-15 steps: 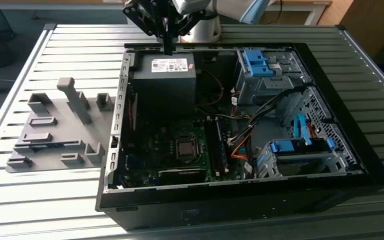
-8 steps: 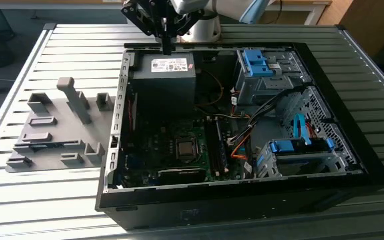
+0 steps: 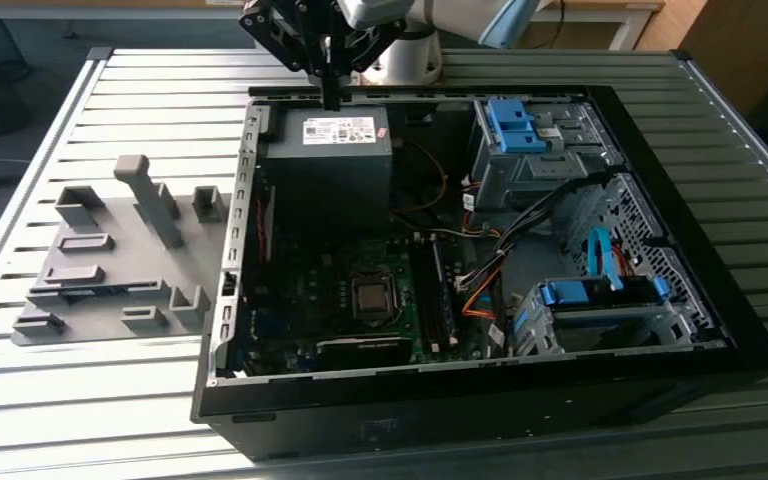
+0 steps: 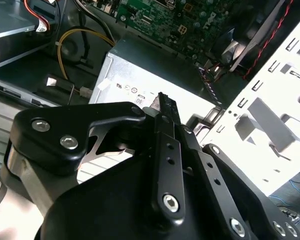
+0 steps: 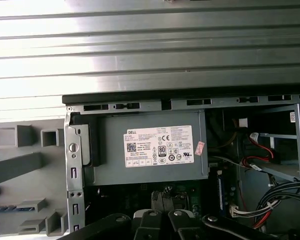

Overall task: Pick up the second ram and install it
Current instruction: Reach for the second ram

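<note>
Blue-green second ram [image 3: 95,292] stood on its long edge in the grey fixture [image 3: 131,250], lower part of the exterior view's left, well apart from the gripper [image 3: 332,100]. Gripper hung upper centre, above the power supply [image 3: 331,175] inside the open computer case [image 3: 424,400]. Jaws pressed together.

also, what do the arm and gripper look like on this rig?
The gripper is matte black, a linkage type: flat angular links with silver screw heads at the pivots. The arm is light silver-grey tube sections with a blue joint cap.
</note>
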{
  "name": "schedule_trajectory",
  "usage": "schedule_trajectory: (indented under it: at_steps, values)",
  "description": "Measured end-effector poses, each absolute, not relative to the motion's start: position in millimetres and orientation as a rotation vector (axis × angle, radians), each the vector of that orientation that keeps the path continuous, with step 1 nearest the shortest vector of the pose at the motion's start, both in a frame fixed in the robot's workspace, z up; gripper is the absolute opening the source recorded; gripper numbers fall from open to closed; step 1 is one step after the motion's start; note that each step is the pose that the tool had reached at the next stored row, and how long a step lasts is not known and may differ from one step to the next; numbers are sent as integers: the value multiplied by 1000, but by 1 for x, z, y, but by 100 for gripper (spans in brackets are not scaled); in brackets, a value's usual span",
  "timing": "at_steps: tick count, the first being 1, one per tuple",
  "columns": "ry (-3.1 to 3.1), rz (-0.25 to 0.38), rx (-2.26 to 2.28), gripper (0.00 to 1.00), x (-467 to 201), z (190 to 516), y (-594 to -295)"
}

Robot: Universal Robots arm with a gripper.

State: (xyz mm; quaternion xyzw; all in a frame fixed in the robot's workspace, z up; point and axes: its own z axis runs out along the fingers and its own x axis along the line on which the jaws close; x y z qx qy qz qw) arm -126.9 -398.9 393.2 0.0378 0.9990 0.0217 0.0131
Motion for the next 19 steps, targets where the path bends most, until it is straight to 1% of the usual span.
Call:
schedule_trajectory:
  at_steps: [19]
  values:
    - [3112,68,118,11,-133,393,-399]
